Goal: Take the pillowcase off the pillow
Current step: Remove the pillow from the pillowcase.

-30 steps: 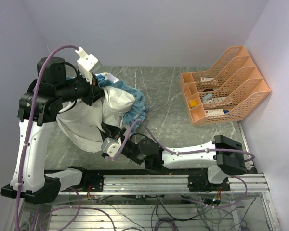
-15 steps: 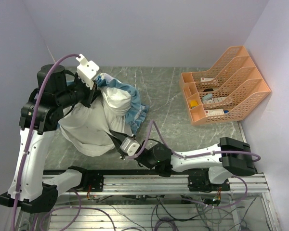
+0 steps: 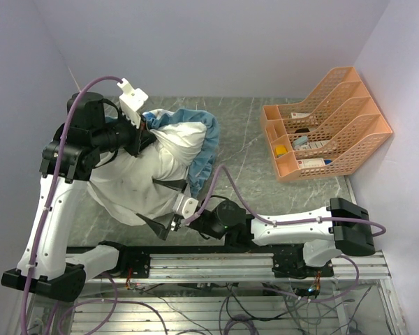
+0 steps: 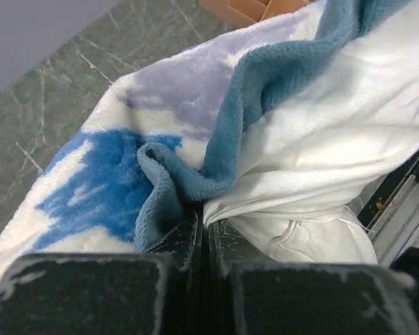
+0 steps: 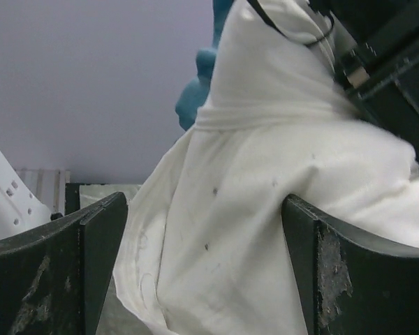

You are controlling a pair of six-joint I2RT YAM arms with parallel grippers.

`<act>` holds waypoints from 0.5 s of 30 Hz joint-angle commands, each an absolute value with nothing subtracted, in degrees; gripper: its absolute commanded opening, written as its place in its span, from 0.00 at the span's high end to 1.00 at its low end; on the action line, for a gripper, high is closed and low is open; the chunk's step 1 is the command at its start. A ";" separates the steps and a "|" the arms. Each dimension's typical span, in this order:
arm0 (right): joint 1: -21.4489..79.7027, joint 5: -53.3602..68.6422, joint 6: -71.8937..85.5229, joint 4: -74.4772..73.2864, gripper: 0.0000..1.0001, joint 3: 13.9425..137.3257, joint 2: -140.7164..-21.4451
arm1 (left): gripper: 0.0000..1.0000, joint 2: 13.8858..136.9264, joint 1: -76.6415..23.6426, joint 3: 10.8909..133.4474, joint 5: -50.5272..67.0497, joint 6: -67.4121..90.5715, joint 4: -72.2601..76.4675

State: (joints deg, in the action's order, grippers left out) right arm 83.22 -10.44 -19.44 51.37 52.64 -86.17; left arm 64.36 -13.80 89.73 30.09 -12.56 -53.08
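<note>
In the top view we see the pillow (image 3: 136,185) at the left-centre of the frame, a plump off-white mass with its lower end on the grey marbled desk (image 3: 244,164). The pillowcase (image 3: 204,139) is bunched around the pillow's upper end. Its teal edge and blue-and-white print hang down the right side towards the desk, and most of the white cushion is bare.

The left fingers (image 3: 144,132) reach in from the upper left and meet the bunched cloth at the top of the pillow. In the left wrist view these fingers (image 4: 194,241) are pressed together. They pinch a fold of the pillowcase (image 4: 119,160) where the teal plush edge curls over white fabric. Blue and white print spreads to the left of the fold, and smooth white cloth lies to the right.

The right fingers (image 3: 169,184) lie low in the centre of the top view, pointing left at the pillow's lower right flank. In the right wrist view we see them (image 5: 91,258) spread wide at the two lower corners. The speckled white pillow (image 5: 251,209) rises between them. We cannot tell whether either finger touches it.

An orange mesh file rack (image 3: 328,122) stands at the upper right of the desk, well apart from the pillow.
</note>
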 commanded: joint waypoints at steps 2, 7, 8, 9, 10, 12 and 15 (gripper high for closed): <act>84.44 -9.12 -26.79 47.39 0.07 56.98 -84.40 | 0.93 65.15 -13.27 90.20 31.35 -8.16 -53.51; 82.99 -7.90 -32.99 39.73 0.05 62.03 -82.12 | 0.93 65.06 -13.27 90.59 31.21 -8.73 -54.94; 82.78 -7.74 -34.47 37.20 0.05 62.90 -81.34 | 0.93 64.89 -13.27 90.54 31.14 -8.92 -55.09; 82.46 -7.23 -35.38 34.12 0.05 63.72 -80.57 | 0.93 64.86 -13.27 90.46 31.04 -9.10 -55.32; 81.59 -5.97 -35.58 30.42 0.05 65.20 -79.69 | 0.93 64.76 -13.25 90.44 31.03 -9.26 -55.48; 79.39 -3.33 -34.38 23.23 0.04 68.01 -79.01 | 0.93 64.82 -13.27 90.57 31.46 -9.28 -55.68; 76.95 0.23 -34.68 13.64 0.05 72.02 -79.90 | 0.93 65.18 -13.27 91.00 32.51 -8.66 -55.53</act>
